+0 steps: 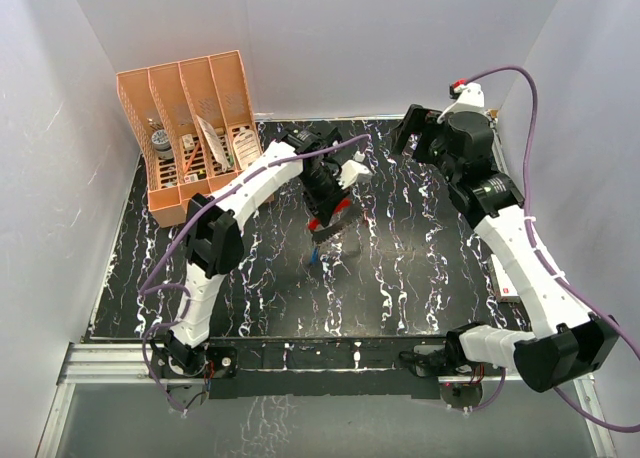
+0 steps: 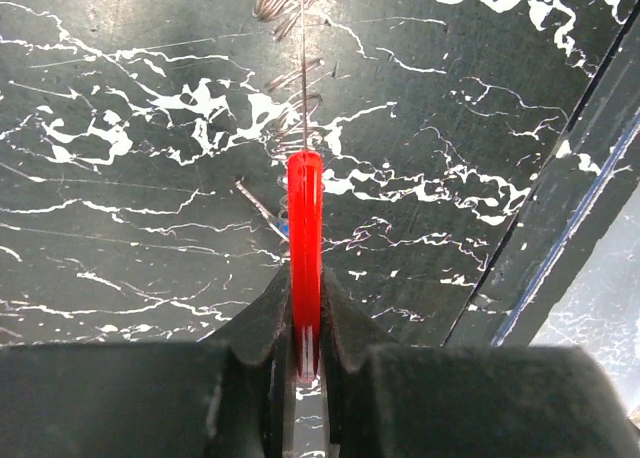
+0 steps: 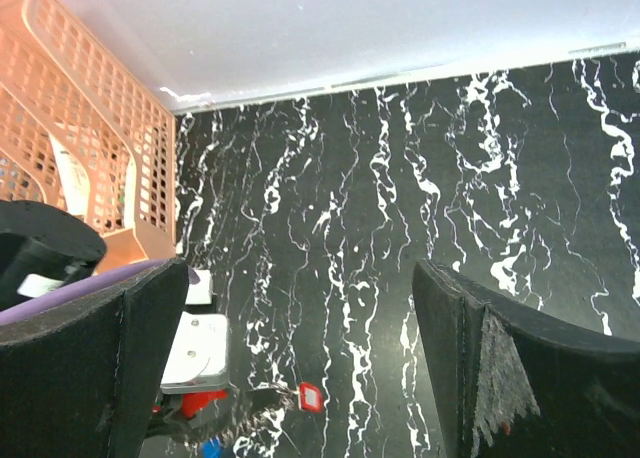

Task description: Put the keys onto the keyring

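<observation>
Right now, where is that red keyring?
The keyring is clamped edge-on in the left gripper, near the middle of the black marbled table, to the right of the orange file rack.

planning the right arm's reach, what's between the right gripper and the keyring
Bare table and part of the left gripper in the top view, from the right gripper to the keyring.

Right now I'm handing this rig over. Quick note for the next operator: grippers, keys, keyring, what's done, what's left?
Left gripper: shut on the keyring, gripping its red strip edge-on.
Right gripper: open, empty, high at the far right.
Red key: on the table, apart from the ring.
Blue key: right beside the ring; cannot tell if it is threaded.
Done: ring gripped.
Left: thread the red key, check the blue one.
</observation>
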`<state>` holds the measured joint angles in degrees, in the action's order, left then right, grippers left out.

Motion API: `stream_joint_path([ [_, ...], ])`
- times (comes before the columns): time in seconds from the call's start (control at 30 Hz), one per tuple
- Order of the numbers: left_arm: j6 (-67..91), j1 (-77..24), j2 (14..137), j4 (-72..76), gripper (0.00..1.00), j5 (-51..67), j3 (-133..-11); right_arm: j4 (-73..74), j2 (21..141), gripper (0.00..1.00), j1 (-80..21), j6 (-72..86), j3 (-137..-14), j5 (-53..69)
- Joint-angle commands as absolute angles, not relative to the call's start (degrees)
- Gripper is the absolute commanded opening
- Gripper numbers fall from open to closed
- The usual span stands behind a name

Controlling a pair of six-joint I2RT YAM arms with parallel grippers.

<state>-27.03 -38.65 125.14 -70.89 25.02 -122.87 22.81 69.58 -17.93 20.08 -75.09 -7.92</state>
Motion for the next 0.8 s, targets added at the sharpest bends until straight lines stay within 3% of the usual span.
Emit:
stream_joint_path([
  [0.0,-27.25,-38.55,123.18,-70.39,0.0,29.89,-119.73,16.89,66.39,0.94,-17.67,20.11,-74.27,-7.29],
  [0.77,-30.83,-38.26,132.25,-67.85,0.0,35.43,-116.5,15.34,66.2,0.94,-17.58,18.84,-73.27,-4.45],
])
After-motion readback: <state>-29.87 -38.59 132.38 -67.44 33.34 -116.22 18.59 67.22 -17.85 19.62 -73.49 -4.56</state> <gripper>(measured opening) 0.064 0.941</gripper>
